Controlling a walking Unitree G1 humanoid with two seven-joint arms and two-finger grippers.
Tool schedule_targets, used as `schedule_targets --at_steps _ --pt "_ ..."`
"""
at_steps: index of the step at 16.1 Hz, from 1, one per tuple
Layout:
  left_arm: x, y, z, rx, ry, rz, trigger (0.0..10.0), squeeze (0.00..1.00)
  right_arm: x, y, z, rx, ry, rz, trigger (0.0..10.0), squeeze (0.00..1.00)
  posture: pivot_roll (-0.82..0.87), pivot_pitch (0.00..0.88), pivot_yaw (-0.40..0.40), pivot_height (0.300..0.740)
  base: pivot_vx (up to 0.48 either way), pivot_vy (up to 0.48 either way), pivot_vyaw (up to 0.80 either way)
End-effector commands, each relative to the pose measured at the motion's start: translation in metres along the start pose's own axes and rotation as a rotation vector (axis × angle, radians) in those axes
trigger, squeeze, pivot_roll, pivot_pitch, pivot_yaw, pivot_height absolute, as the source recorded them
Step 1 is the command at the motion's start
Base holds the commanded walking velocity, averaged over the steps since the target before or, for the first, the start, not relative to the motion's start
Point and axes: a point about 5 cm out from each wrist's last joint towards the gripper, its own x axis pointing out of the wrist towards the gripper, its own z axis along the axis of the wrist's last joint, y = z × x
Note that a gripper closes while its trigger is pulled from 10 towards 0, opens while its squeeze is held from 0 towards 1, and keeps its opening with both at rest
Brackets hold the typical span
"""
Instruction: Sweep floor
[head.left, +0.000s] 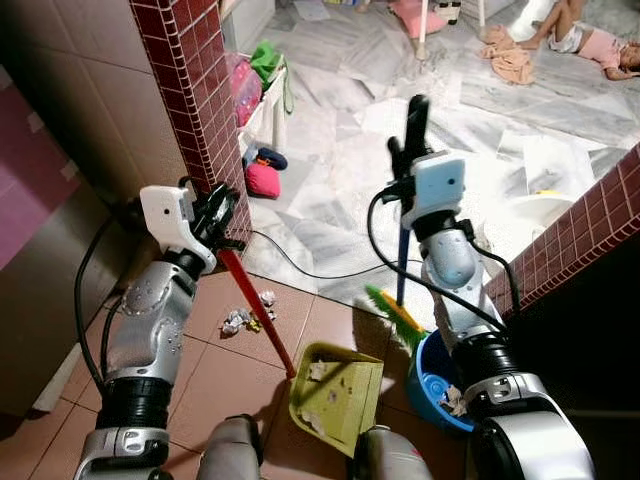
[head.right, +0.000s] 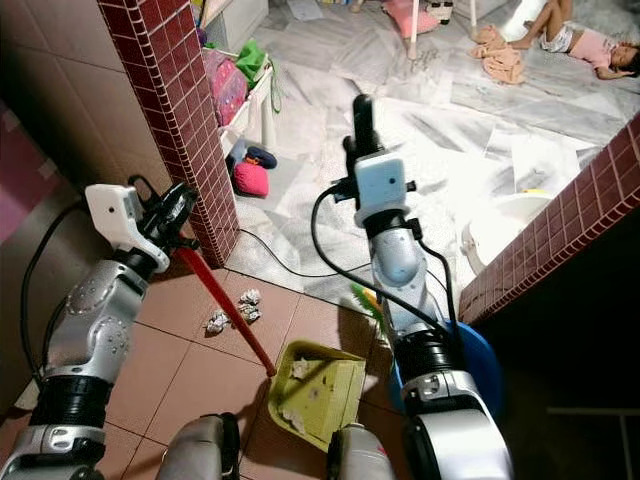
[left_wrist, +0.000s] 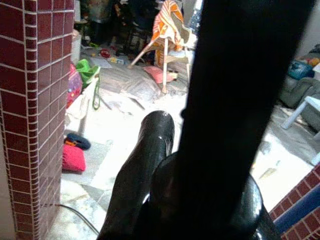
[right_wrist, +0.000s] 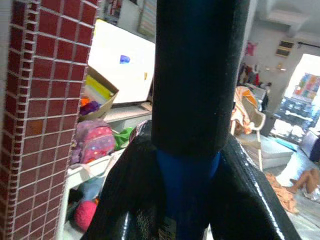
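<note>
My left gripper (head.left: 218, 215) is shut on the red handle (head.left: 258, 310) of a yellow-green dustpan (head.left: 340, 400). The pan rests on the brown tiles just before my feet, with a few paper scraps inside. Crumpled paper scraps (head.left: 238, 320) lie on the tiles left of the red handle. My right gripper (head.left: 405, 162) is shut on a broom's handle, where its black foam grip (right_wrist: 200, 70) meets the blue shaft (head.left: 402, 265). The green and yellow bristles (head.left: 395, 312) touch the floor right of the pan.
A blue bin (head.left: 438, 388) holding trash stands by my right leg. A red-brick pillar (head.left: 195, 90) rises at left and a low brick wall (head.left: 580, 230) at right. A black cable (head.left: 310, 272) crosses the doorway. Beyond are a red cushion (head.left: 262, 178), clothes and a person (head.left: 590, 40) lying on the marble floor.
</note>
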Motion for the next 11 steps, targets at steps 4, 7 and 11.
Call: schedule_targets --at_steps 4,7,11 --pt "-0.013 -0.001 -0.004 0.066 0.044 0.043 10.0 0.0 -0.003 -0.005 -0.006 -0.003 0.056 0.016 10.0 0.0 -0.01 0.05 -0.024 0.74 0.0 0.0 0.0" --pt "-0.017 0.0 -0.005 0.058 0.04 0.088 10.0 0.0 -0.011 -0.008 -0.01 0.094 0.082 -0.013 10.0 0.0 0.0 0.049 -0.028 0.74 0.0 0.0 0.0" --pt "-0.018 0.006 0.013 0.249 -0.028 0.141 10.0 0.0 -0.027 -0.01 -0.021 0.219 0.18 -0.062 10.0 0.0 0.0 0.048 -0.026 0.74 0.0 0.0 0.0"
